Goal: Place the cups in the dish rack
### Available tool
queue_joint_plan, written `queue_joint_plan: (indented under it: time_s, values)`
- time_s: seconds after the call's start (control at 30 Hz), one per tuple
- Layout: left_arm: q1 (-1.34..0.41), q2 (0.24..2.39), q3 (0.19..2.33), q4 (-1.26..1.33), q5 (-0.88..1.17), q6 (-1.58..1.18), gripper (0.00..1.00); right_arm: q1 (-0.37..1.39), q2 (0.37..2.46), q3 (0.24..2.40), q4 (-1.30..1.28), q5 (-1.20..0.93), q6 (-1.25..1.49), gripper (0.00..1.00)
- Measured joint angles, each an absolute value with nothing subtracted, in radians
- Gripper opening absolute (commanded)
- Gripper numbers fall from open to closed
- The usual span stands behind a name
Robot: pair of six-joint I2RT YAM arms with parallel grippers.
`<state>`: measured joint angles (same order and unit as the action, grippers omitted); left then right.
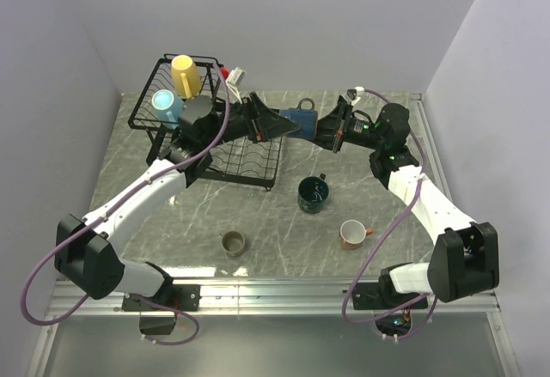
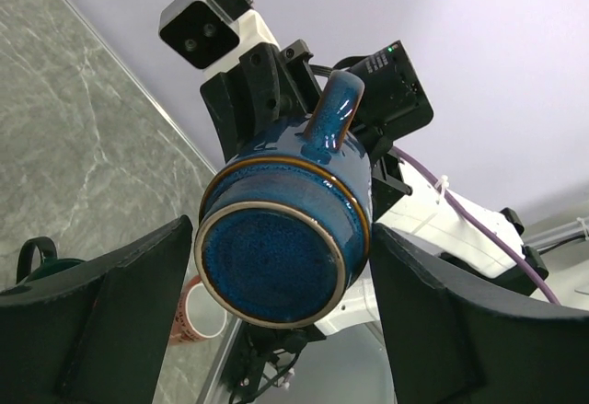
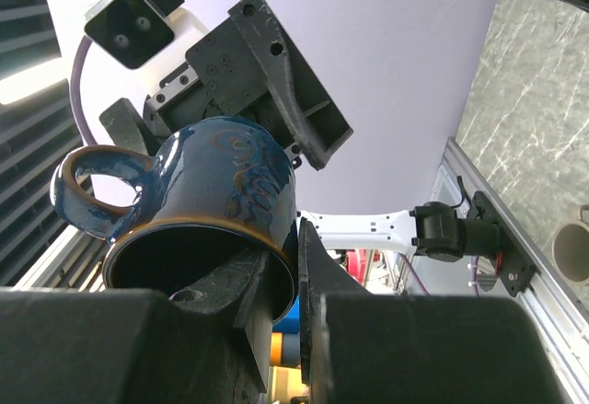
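Top view: the small navy glazed ceramic mug (image 1: 301,122) is crowded between black arm parts, so contact there cannot be told. The left arm's black wrist (image 1: 199,112) covers part of the light blue ceramic mug (image 1: 162,102) and the black wire dish rack (image 1: 253,164). Left wrist view: the left gripper finger (image 2: 92,321) hides most of the dark teal mug (image 2: 35,255) and part of the salmon-red mug (image 2: 201,310). Right wrist view: a pale cup rim (image 3: 574,251) is cut by the right edge, and which cup it is cannot be told.

The marble table (image 1: 258,214) bears a dish rack (image 1: 247,164) left of the jaws, with a teal mug (image 1: 313,195), brown mug (image 1: 234,242) and red mug (image 1: 351,234) on their near side.
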<state>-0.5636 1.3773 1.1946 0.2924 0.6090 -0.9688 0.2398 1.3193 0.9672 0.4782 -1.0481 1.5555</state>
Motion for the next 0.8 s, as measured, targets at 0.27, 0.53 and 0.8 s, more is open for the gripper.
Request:
queue_joint_plan:
  time_s: [0.27, 0.53, 0.8]
  values:
    - [-0.553, 1.35, 1.194, 0.308, 0.583, -0.971, 0.74, 0.24, 1.319, 0.966, 0.48, -1.052, 1.556, 0.0]
    - [-0.547, 1.348, 1.185, 0.329, 0.584, -0.986, 0.76, 0.245, 1.319, 0.966, 0.487, -1.052, 1.563, 0.0]
    - [-0.547, 1.348, 1.171, 0.338, 0.604, -0.992, 0.72, 0.253, 1.328, 0.966, 0.488, -1.049, 1.568, 0.0]
